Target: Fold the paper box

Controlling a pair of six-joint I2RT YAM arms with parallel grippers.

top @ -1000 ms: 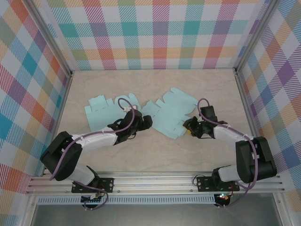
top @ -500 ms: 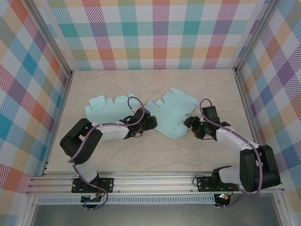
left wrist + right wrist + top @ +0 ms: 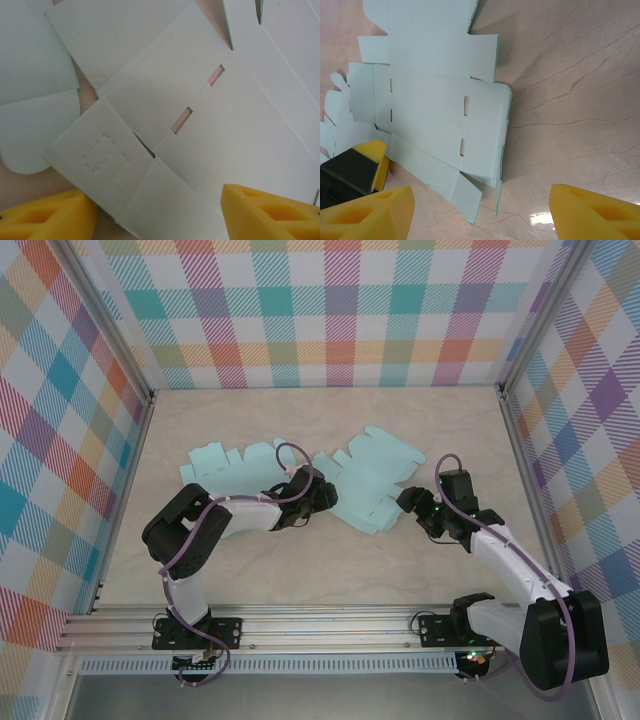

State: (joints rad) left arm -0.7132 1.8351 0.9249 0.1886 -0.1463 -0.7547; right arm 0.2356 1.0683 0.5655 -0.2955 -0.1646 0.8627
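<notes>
Left pincer (image 3: pixel 318 496) sat low over the left edge of a flat, unfolded pale blue paper box (image 3: pixel 370 478). Its yellow fingers (image 3: pixel 50 217) were spread apart and gripped nothing. Right pincer (image 3: pixel 406 502) was also open and empty, just beside the box's near right corner, over the bare marbled table (image 3: pixel 320 560). The paper box lay flat near the middle of the table, flaps spread out, with several small slots (image 3: pixel 465 105) cut through it. A 2nd flat blue sheet (image 3: pixel 222 472) lay just to its left, partly under the left arm. The 2 sheets met at the left pincer.
</notes>
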